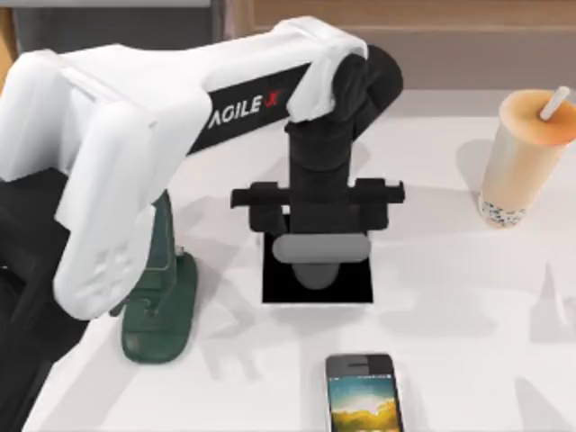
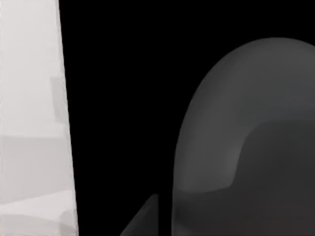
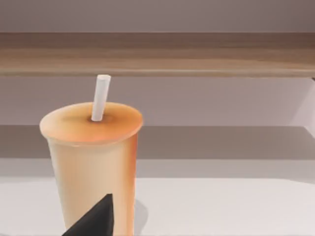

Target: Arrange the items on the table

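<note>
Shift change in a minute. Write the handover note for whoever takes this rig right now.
Left gripper: lowered over the dark grey mouse on the black mat, mid-table; jaws open.
Right gripper: facing the drink cup, fingers unclear.
Cup upright at the table's far right; smartphone flat at the near edge; green stand at left.
Done: hard to judge. Left: probably cup and phone.

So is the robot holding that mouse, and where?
No: the left gripper has its jaws open above the mouse, over the black mat.
</note>
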`<state>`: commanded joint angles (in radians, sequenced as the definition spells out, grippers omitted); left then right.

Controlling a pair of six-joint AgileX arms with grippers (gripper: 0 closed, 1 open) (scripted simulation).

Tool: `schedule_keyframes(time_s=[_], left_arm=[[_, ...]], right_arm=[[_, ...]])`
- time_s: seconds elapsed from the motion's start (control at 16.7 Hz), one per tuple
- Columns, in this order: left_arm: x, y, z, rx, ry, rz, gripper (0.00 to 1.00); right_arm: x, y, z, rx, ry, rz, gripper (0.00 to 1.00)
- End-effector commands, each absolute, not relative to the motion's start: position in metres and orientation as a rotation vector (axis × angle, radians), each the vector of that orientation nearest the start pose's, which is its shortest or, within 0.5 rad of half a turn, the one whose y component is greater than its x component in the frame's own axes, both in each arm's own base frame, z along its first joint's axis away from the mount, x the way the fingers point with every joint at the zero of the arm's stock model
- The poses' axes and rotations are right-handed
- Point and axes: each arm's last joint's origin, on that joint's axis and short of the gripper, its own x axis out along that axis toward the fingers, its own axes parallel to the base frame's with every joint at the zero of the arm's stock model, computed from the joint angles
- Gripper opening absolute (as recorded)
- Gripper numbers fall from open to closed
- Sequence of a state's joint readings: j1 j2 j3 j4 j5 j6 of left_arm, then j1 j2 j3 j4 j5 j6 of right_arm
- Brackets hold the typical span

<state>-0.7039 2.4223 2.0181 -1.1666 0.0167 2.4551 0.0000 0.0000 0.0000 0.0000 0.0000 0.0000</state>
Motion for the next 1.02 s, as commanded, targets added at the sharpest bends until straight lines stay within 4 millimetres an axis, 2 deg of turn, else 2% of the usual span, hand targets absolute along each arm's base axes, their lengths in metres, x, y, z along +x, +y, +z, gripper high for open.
schedule_keyframes(time_s=[0.06,0.12,0.78,1.02], left_arm=[[0.364,-0.302,0.134,-2.215,0.016,2.231,0.98],[0.364,-0.302,0.134,-2.215,0.016,2.231,1.00],[0.364,-0.303,0.138,-2.237,-0.002,2.236,1.00],[0.355,-0.308,0.150,-2.338,-0.161,2.296,1.00]], right_arm=[[0.106,-0.001,0.160,0.000,0.000,0.000,1.00],[0.106,-0.001,0.160,0.000,0.000,0.000,1.00],[0.106,-0.001,0.160,0.000,0.000,0.000,1.00],[0.106,-0.001,0.160,0.000,0.000,0.000,1.00]])
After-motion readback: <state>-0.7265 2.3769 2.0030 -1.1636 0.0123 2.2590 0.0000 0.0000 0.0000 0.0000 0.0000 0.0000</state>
